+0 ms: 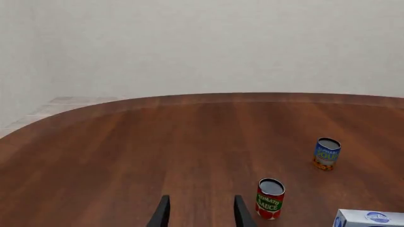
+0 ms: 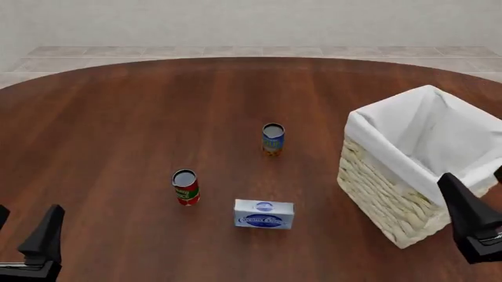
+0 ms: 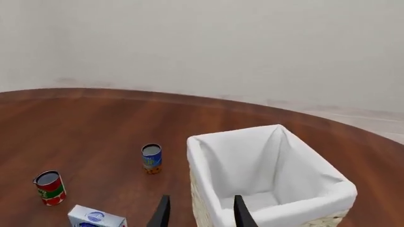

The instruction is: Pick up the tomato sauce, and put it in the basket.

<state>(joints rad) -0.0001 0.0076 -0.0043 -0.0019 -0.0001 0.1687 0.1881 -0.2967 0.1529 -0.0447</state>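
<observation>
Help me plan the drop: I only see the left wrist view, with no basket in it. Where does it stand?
Observer: In the front view the basket stands to the right of the blue-white box, apart from it.
Operator: Anything inside it?
Observer: The right wrist view shows only its white cloth lining; nothing lies in it.
Operator: Where is the right gripper?
Observer: The right gripper hovers open by the basket's near-right corner.

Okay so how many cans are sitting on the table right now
2. The tomato sauce stands upright toward the left, just left of the blue-white box. The blue-and-orange can stands upright farther back, near the middle. Nothing visible in the basket, though its floor is partly hidden.
</observation>
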